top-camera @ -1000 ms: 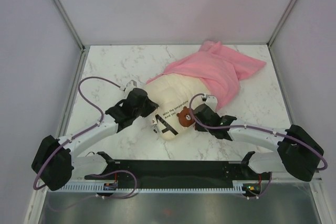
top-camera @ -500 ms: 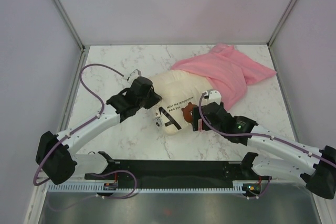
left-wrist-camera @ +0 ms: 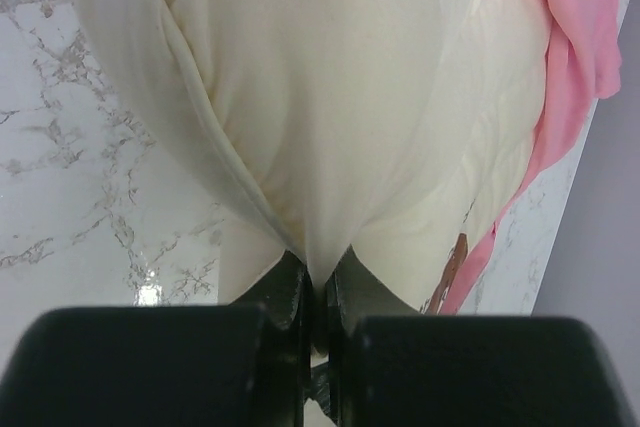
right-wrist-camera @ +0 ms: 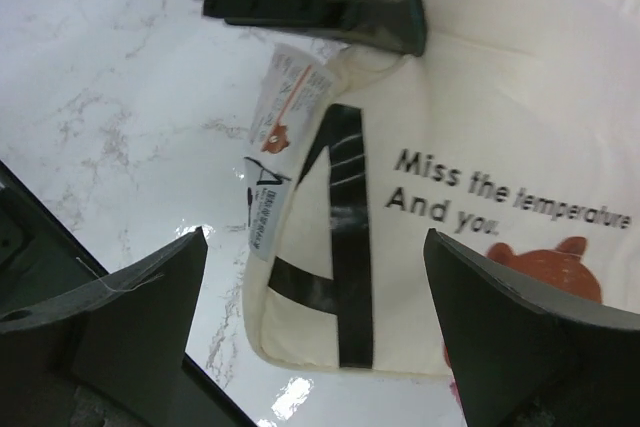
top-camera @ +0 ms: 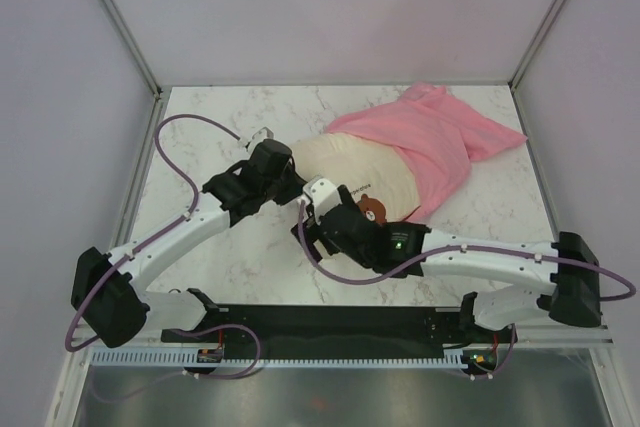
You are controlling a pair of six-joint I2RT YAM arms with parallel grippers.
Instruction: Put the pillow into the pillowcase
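Right gripper [right-wrist-camera: 315,282] has swung in from the pillow's [top-camera: 345,162] side and now hangs over its near end, fingers spread wide, holding nothing, with the labelled corner between them. Left gripper [left-wrist-camera: 318,292] stays pinched tight on a fold of pillow fabric. The pillowcase [top-camera: 440,137], ahead of both, covers only the far half, so I'd guess a regrip to push the rest in.

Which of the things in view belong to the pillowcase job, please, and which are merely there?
Job: pillow, its far end covered by the pink pillowcase; left gripper, pinching the pillow; right gripper, open over its printed end.
Merely there: marble table; purple cables.
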